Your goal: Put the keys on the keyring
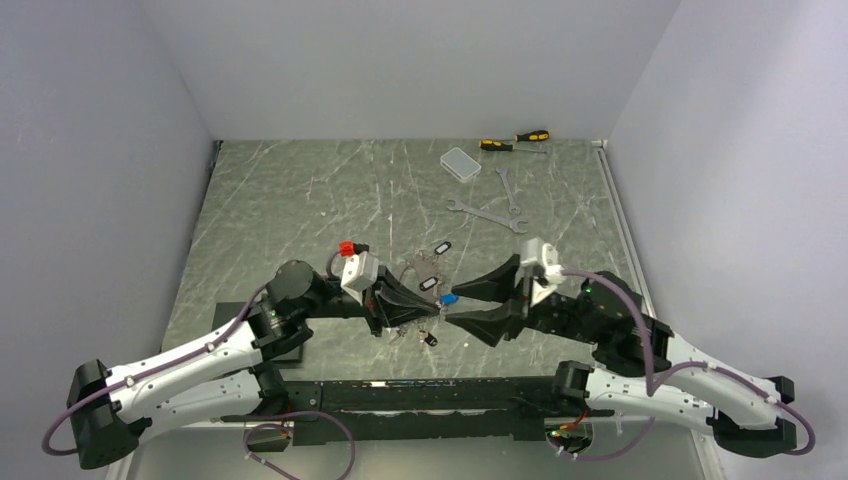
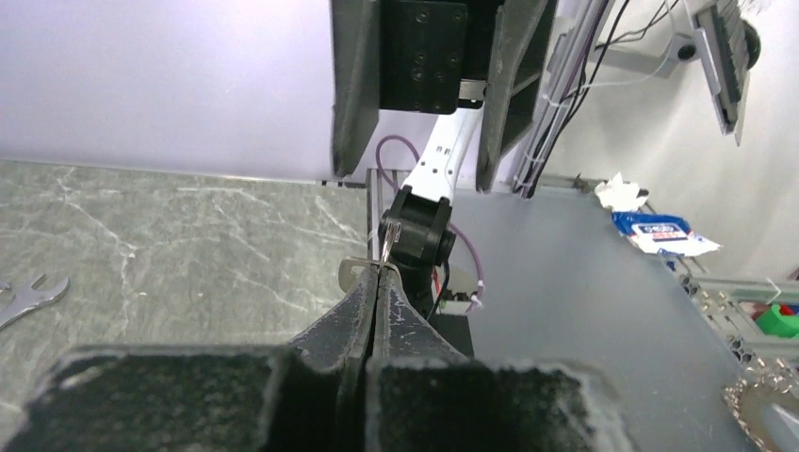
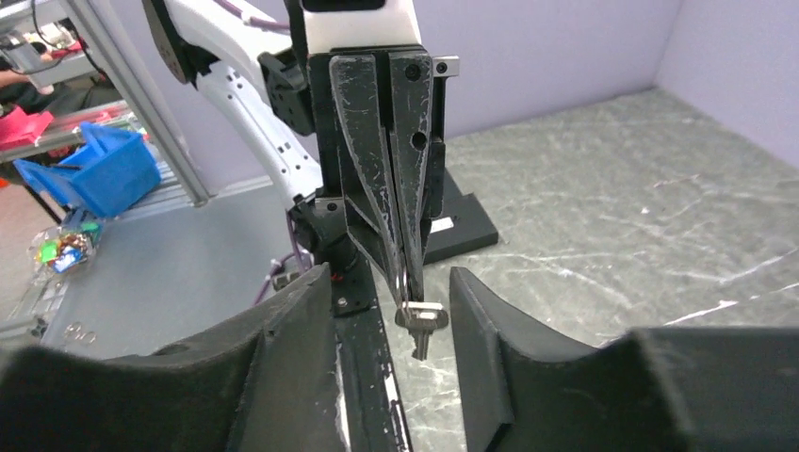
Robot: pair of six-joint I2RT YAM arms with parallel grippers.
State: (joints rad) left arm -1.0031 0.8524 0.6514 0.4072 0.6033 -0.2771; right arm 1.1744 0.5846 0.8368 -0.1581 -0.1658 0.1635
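My left gripper (image 1: 436,314) is shut on the thin wire keyring (image 3: 406,281), and a silver key (image 3: 421,318) hangs from the wire just below its tips. In the left wrist view the shut fingertips (image 2: 377,275) pinch the wire, and the key's head (image 2: 352,273) pokes out on the left. My right gripper (image 1: 452,308) is open and empty, with one finger on each side of the hanging key (image 3: 391,320). A blue-headed key (image 1: 449,298) shows by its upper fingertip. Black-headed keys (image 1: 443,246) (image 1: 428,284) (image 1: 431,340) lie on the table.
Two silver wrenches (image 1: 487,214) (image 1: 508,190), a clear plastic box (image 1: 460,163) and two screwdrivers (image 1: 515,142) lie at the far right of the grey marble table (image 1: 300,200). Walls close the table in on three sides.
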